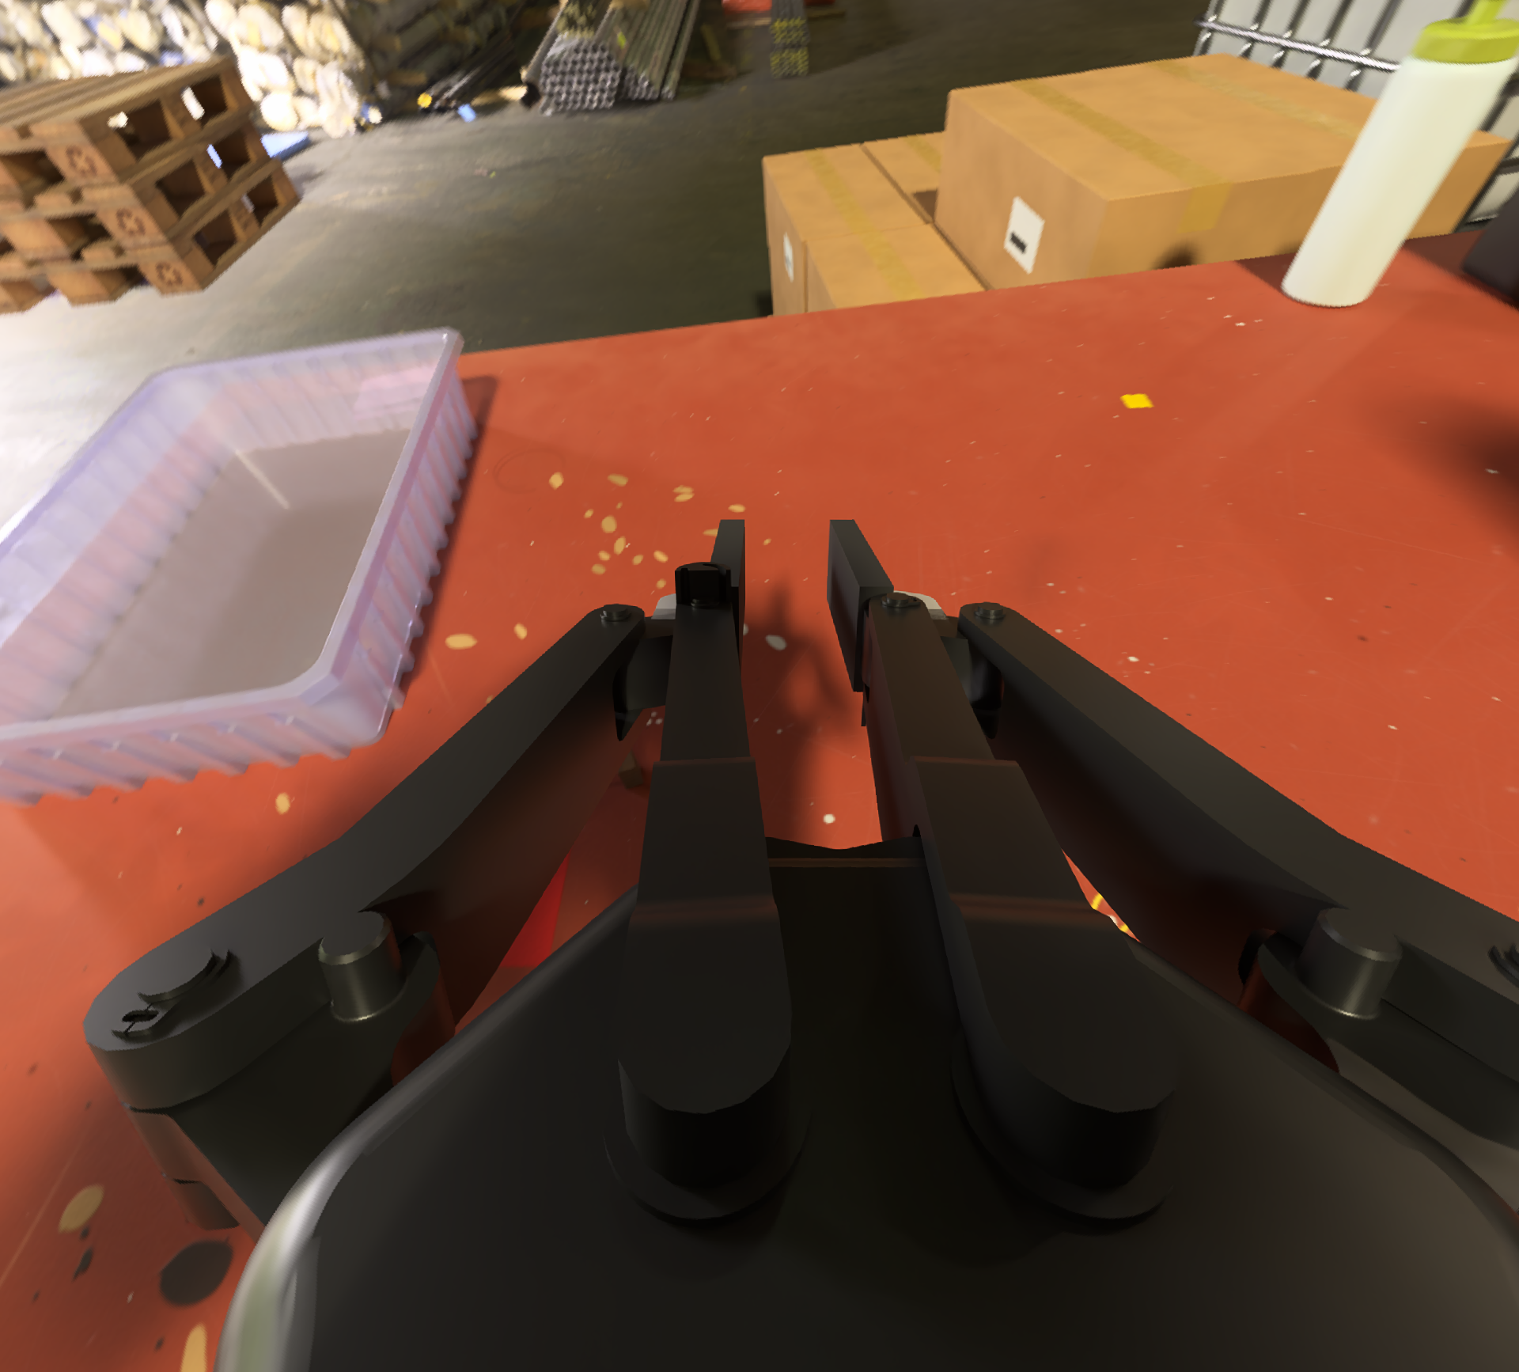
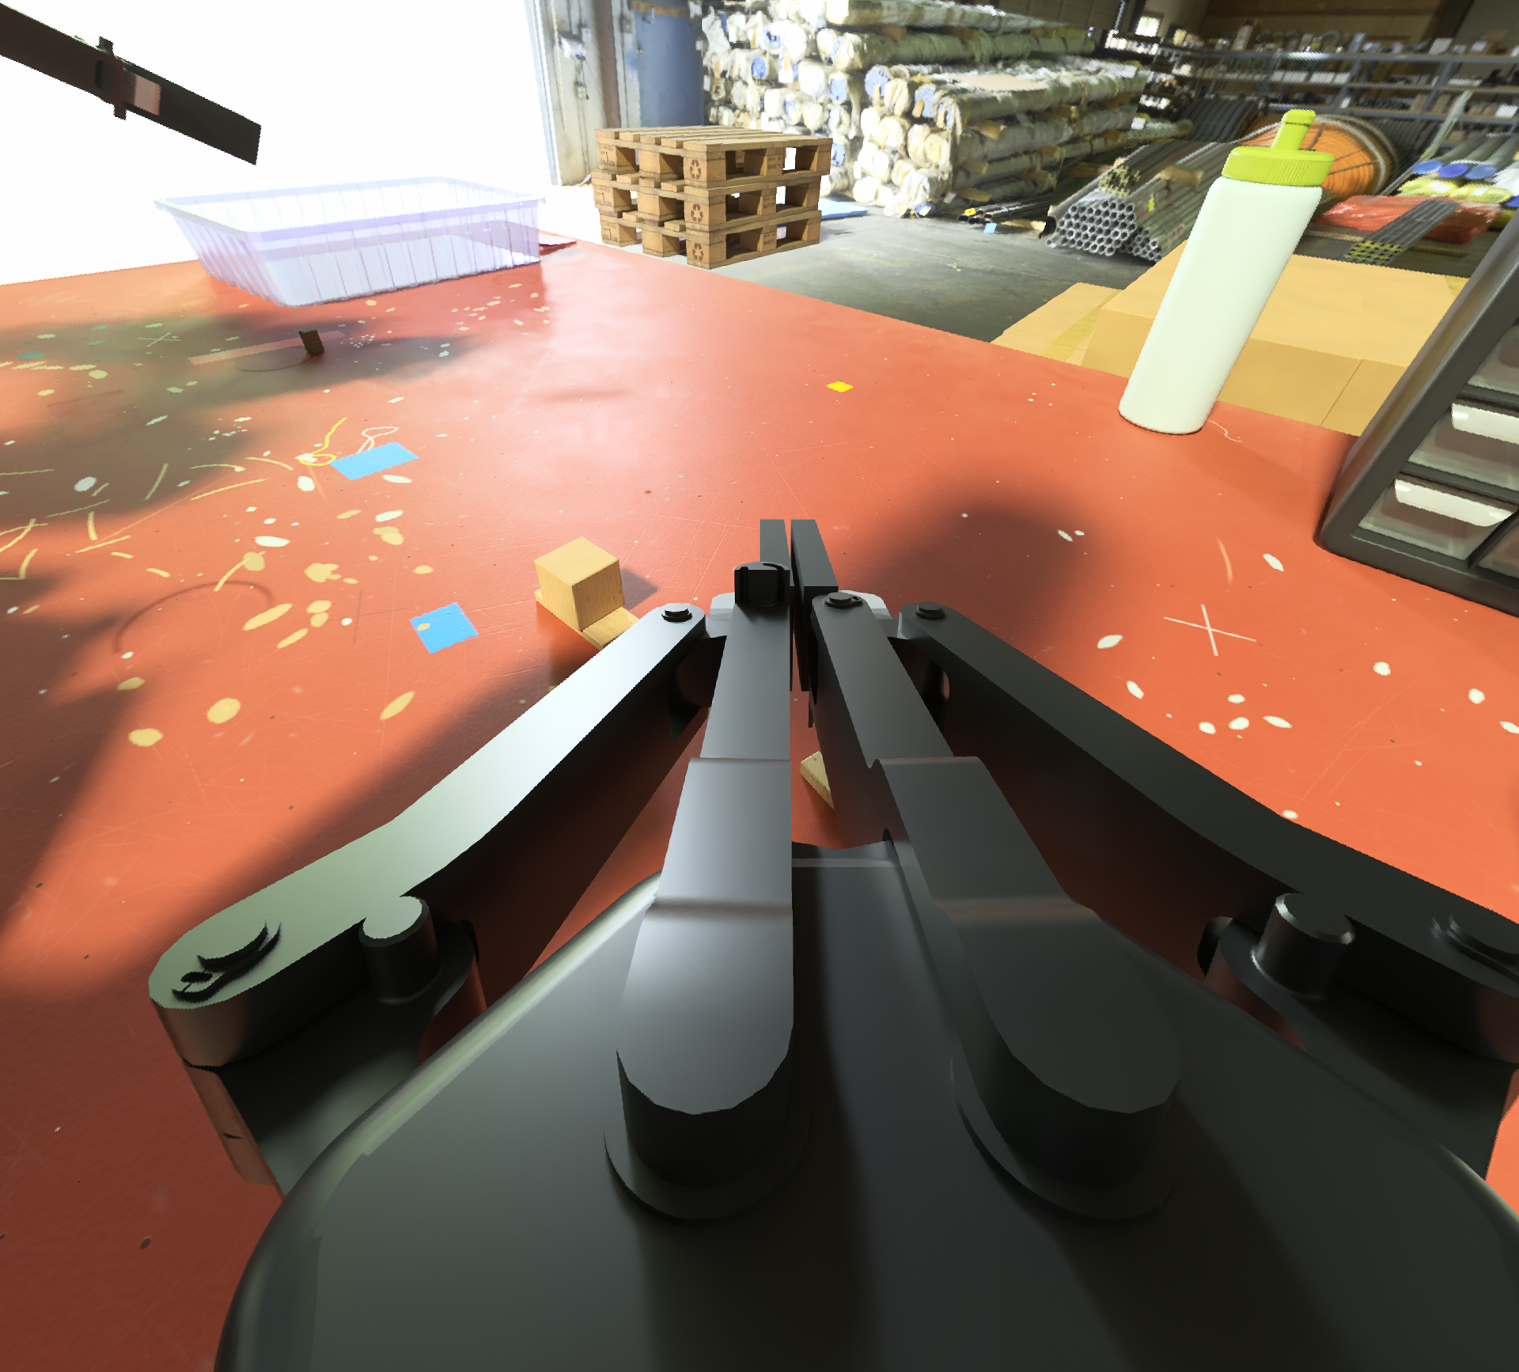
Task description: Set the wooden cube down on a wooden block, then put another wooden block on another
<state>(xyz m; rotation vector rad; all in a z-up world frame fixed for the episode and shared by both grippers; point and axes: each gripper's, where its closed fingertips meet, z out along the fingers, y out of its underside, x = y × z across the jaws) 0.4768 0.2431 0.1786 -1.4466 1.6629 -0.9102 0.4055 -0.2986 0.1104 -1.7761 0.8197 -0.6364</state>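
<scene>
In the right wrist view a pale wooden cube [image 2: 579,578] sits on a flat wooden block [image 2: 604,627] on the red table [image 2: 740,387], just left of my right gripper [image 2: 789,535]. That gripper is shut and empty. A corner of another pale wooden piece [image 2: 816,778] shows on the table under its fingers. Far left, in shadow, a small brown block [image 2: 311,341] stands beside a thin flat strip [image 2: 238,351]. My left gripper [image 1: 787,539] hovers over bare table with a narrow empty gap between its fingers. A small tan piece [image 1: 631,769] peeks out under its left linkage.
A clear plastic tray [image 1: 394,593] [image 2: 353,239] stands at the table's far left edge. A white bottle with a green cap [image 1: 1389,173] [image 2: 1216,297] and a grey drawer cabinet [image 2: 1430,478] stand at the right. A dark bar [image 2: 131,75] hangs above the table at upper left.
</scene>
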